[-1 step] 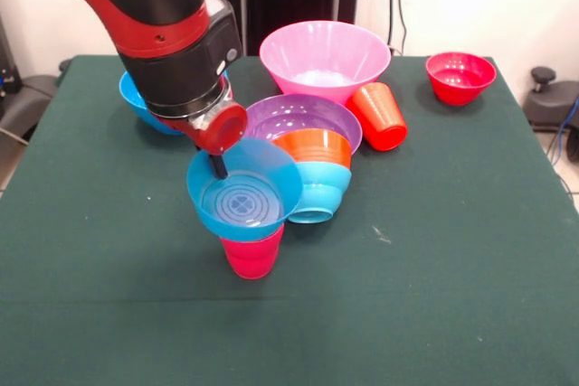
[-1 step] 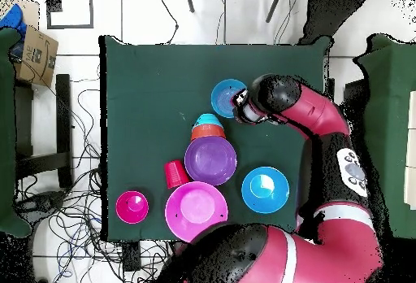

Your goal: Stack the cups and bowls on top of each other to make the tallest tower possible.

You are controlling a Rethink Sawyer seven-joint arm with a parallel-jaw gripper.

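Your gripper (image 1: 219, 167) is clamped on the far rim of a small blue bowl (image 1: 244, 189), which sits tilted on top of the upright pink-red cup (image 1: 252, 255) near the front of the green table (image 1: 452, 250). Just beside it you have an orange bowl (image 1: 315, 146) nested in a light-blue bowl (image 1: 321, 189), tipped against the purple bowl (image 1: 301, 117). Behind that stands the large pink bowl (image 1: 324, 59), with the orange cup (image 1: 380, 116) lying beside it. The red bowl (image 1: 460, 77) sits apart, and a deep blue bowl (image 2: 265, 190) shows behind the arm
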